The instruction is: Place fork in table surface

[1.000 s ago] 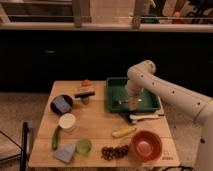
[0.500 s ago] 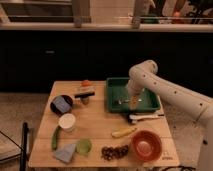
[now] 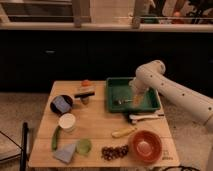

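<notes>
Gripper (image 3: 136, 100) above green tray (image 3: 113, 89), at far right corner of table surface (image 3: 100, 120). Grip state: cannot tell. Fork (image 3: 120, 102) in tray by its near wall, just left of gripper; contact between them unclear. White-handled tool (image 3: 145, 117) just outside tray's near edge

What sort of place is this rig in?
Probably a staged kitchen test area: dark cabinets behind, a wooden table set with a cup and bowl, and the end effector over the green tray.
</notes>
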`<act>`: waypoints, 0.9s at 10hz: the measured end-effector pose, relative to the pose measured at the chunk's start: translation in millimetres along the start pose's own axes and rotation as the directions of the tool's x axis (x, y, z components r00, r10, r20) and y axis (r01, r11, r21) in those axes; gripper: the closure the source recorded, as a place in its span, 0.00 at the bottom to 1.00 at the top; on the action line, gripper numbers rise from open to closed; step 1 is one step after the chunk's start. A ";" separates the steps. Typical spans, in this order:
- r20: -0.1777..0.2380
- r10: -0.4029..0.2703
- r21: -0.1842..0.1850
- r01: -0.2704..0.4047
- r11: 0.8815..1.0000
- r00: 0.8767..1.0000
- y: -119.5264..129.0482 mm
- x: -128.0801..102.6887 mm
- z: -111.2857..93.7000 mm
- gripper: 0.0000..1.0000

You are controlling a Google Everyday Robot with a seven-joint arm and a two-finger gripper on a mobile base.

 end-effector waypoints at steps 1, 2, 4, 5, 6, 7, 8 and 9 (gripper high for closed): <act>0.011 0.004 0.019 -0.005 1.000 1.000 -3.7 4.5 0.2 0.20; 0.019 0.008 0.034 -0.008 0.999 1.000 -6.6 9.0 1.4 0.20; 0.034 0.012 0.051 -0.014 0.999 0.999 -13.5 15.9 6.0 0.20; 0.049 0.013 0.054 -0.015 0.998 0.999 -17.8 18.5 12.1 0.20; 0.061 0.010 0.056 -0.014 0.998 0.998 -20.5 19.6 16.7 0.20; 0.070 0.007 0.056 -0.011 0.998 0.998 -22.6 21.2 21.7 0.20; 0.087 0.003 0.053 -0.008 0.999 0.996 -26.9 22.4 33.0 0.20; 0.095 0.000 0.048 -0.005 0.999 0.995 -28.2 21.3 37.8 0.20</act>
